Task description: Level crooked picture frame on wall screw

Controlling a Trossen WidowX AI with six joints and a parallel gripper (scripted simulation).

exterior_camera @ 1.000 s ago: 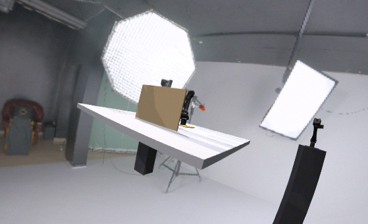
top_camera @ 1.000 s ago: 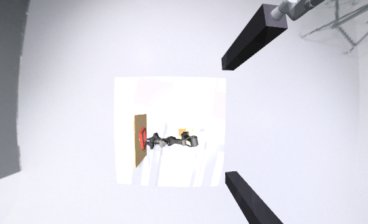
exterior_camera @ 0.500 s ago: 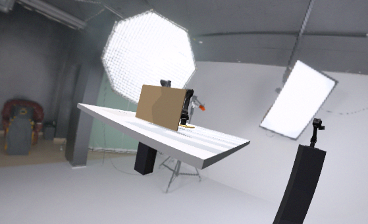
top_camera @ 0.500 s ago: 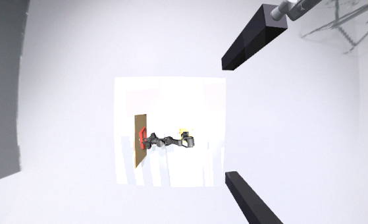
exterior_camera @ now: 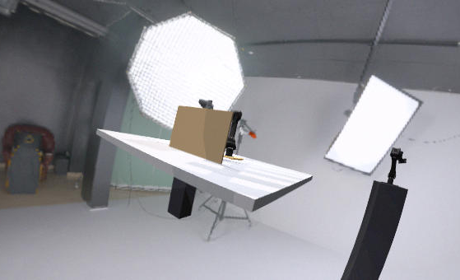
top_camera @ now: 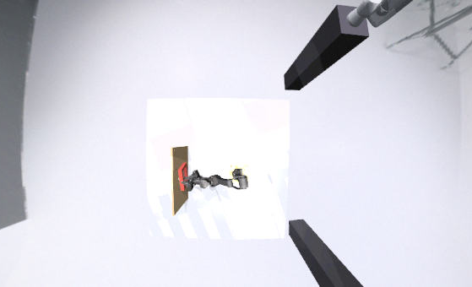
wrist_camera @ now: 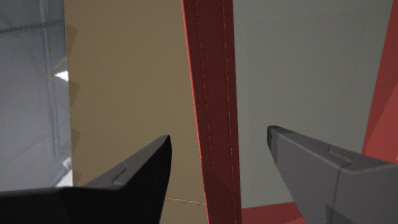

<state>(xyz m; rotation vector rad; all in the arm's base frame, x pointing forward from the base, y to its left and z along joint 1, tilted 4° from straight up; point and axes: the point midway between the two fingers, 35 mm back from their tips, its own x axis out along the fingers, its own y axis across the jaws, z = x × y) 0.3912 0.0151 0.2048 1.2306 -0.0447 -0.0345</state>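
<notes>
Red picture frame (top_camera: pixel 181 177) (wrist_camera: pixel 214 100), grey inside, tilted against tan board.

In these three views I can read no text, no label, no brand, no number and no sign on any thing.
</notes>
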